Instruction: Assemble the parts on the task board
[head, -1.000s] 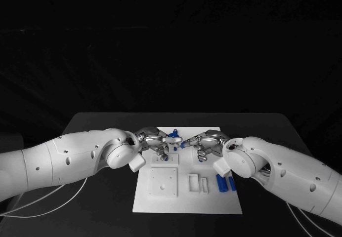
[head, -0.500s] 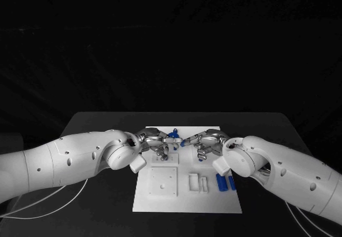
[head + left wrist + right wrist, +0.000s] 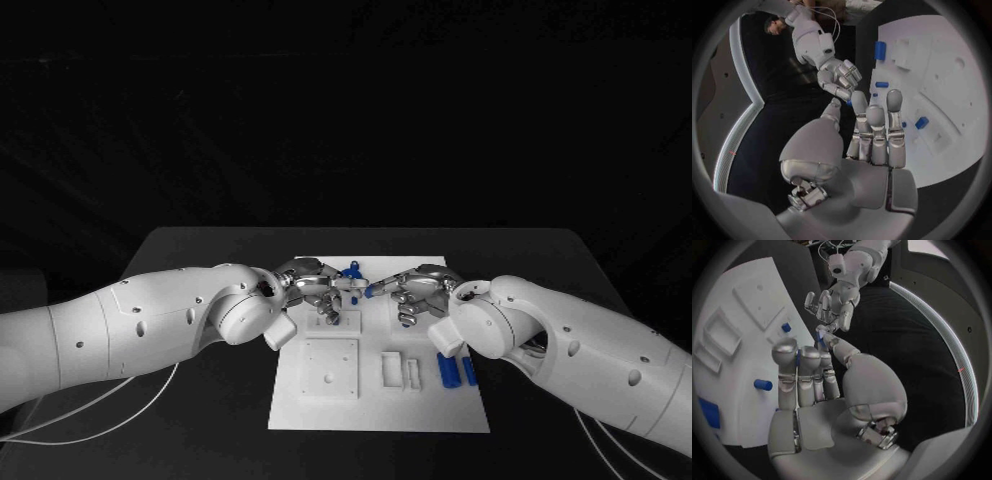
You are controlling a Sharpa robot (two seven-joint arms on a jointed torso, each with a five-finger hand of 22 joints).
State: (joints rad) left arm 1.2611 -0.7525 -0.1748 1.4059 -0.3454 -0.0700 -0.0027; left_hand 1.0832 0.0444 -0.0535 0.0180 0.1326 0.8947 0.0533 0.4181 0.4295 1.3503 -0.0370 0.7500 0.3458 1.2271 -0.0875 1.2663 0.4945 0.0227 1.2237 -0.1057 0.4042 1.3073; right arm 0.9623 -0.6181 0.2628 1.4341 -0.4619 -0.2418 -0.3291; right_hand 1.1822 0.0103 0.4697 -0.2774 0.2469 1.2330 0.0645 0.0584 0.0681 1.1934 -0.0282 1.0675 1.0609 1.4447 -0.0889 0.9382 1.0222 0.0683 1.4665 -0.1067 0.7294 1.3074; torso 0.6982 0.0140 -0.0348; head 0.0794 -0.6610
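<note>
Hands are being kept together over the board's far end, barely shifted from a second ago. A blue part is being pinched in the right hand; insertion is judged still pending.

No readable text, label, brand, number or sign anywhere.
</note>
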